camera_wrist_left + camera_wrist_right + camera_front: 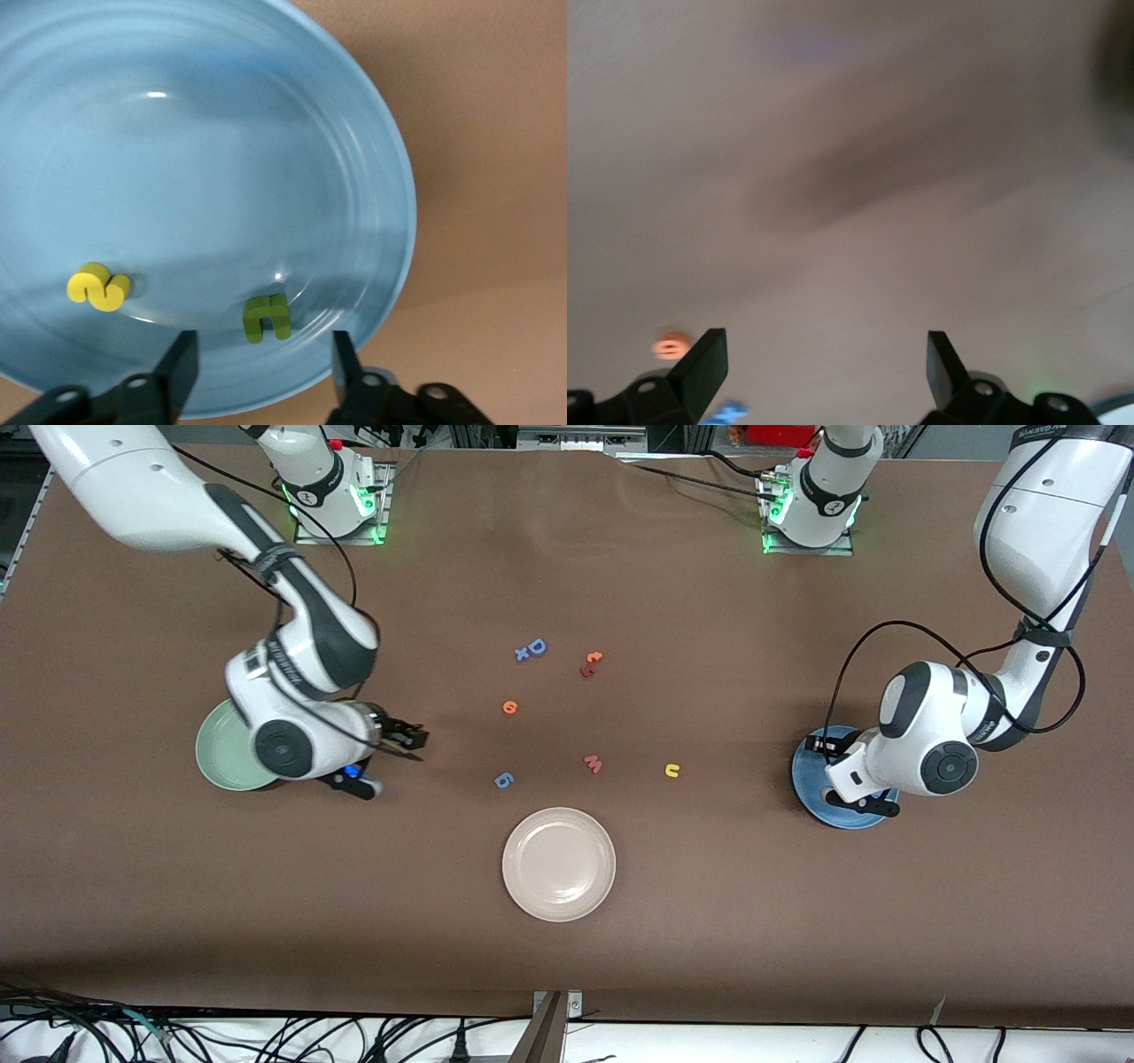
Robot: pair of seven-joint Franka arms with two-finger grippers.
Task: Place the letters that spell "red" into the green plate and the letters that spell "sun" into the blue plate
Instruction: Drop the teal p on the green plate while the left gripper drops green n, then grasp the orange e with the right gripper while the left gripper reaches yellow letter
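My left gripper (864, 806) hangs low over the blue plate (808, 772), open with nothing between its fingers. In the left wrist view the blue plate (390, 177) holds a yellow "s" (99, 287) and an olive-green "u" (267, 317), which lies just ahead of my left gripper (263, 367). My right gripper (409, 737) is beside the green plate (221, 760) and is open and empty; the right arm covers part of that plate. An orange "e" (509, 708) and a yellow "n"/"u" arch (672, 771) lie on the table. The right wrist view shows my right gripper (826, 367) over bare table, with the orange "e" (671, 345) ahead.
A cream-white plate (558, 864) sits nearest the front camera. Loose on the table are a blue "D" (536, 646) with a small blue "x" (522, 654), an orange letter (594, 658) touching a red one (586, 670), a pink "w" (593, 763) and a blue "6" (503, 780).
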